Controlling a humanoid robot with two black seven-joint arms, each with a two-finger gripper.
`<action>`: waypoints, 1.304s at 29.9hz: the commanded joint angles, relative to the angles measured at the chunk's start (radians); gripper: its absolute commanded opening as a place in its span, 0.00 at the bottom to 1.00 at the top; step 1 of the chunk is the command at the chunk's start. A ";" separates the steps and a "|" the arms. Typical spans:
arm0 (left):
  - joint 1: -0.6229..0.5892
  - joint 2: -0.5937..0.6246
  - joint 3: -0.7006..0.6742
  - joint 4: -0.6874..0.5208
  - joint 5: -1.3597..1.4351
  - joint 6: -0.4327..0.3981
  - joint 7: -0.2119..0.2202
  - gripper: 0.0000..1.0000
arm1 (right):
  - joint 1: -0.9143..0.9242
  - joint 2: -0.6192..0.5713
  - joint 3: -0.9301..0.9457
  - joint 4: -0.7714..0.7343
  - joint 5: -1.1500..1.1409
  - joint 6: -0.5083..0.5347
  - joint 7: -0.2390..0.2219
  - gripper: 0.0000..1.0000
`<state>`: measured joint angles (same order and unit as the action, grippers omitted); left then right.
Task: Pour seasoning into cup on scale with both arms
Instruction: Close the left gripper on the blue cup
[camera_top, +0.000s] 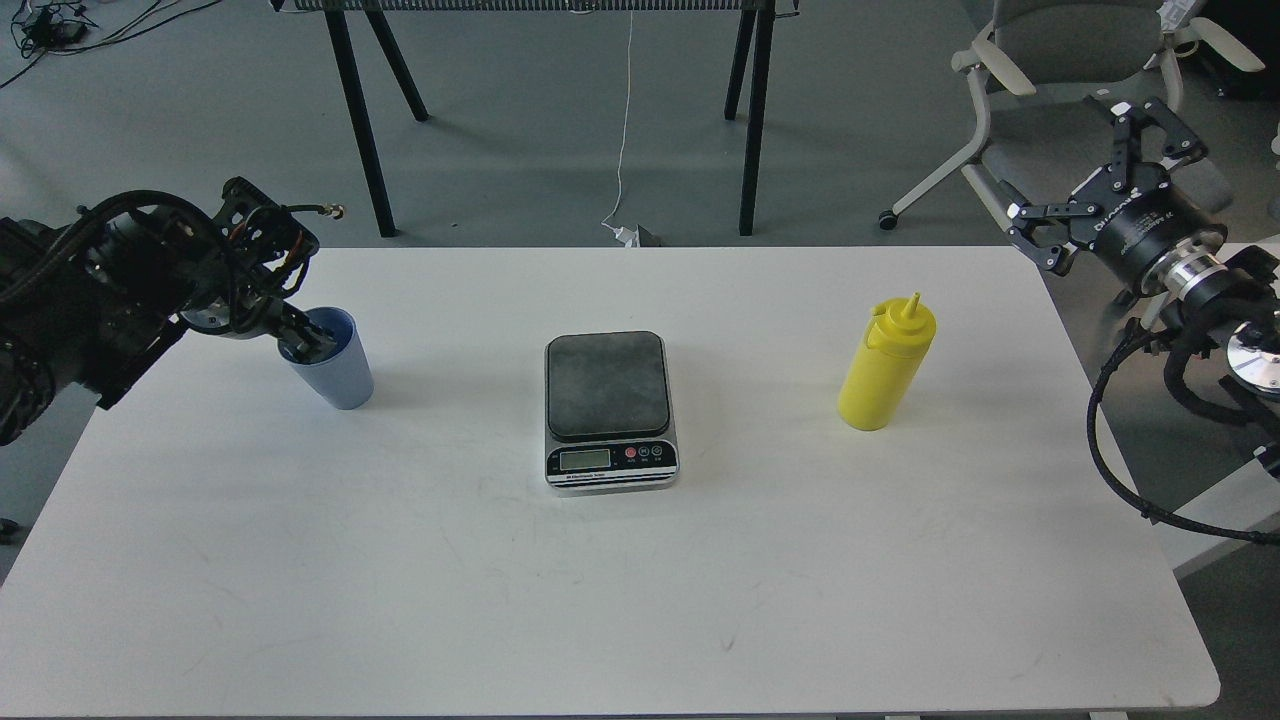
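Centre table, the scale (609, 410) waits empty; my left gripper (300, 343) pinches the cup's (338, 372) rim at far left, while my right gripper (1085, 165) hangs open, well right of the upright seasoning (885, 366).

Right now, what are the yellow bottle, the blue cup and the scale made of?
The yellow bottle looks like soft plastic: smooth, one solid colour, slightly shiny. The blue cup also looks plastic, matte and thin-rimmed, though I can't rule out paper. The scale has a dull dark grey plate, maybe metal or plastic, on a shiny silver body with a black front strip.
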<state>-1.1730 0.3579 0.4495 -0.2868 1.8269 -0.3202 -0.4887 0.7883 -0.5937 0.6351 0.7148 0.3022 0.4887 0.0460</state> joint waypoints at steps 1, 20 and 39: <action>0.003 -0.010 0.000 0.000 0.000 0.000 0.000 0.68 | -0.004 0.000 0.001 0.000 0.000 0.000 0.002 0.99; 0.012 -0.022 0.000 0.001 -0.001 0.000 0.000 0.58 | -0.006 0.000 0.001 0.000 0.000 0.000 0.000 0.99; 0.030 -0.034 0.001 0.043 0.000 0.000 0.000 0.44 | -0.006 0.000 0.003 0.000 0.000 0.000 0.000 0.99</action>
<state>-1.1462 0.3241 0.4510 -0.2438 1.8269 -0.3206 -0.4887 0.7823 -0.5937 0.6382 0.7148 0.3022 0.4887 0.0475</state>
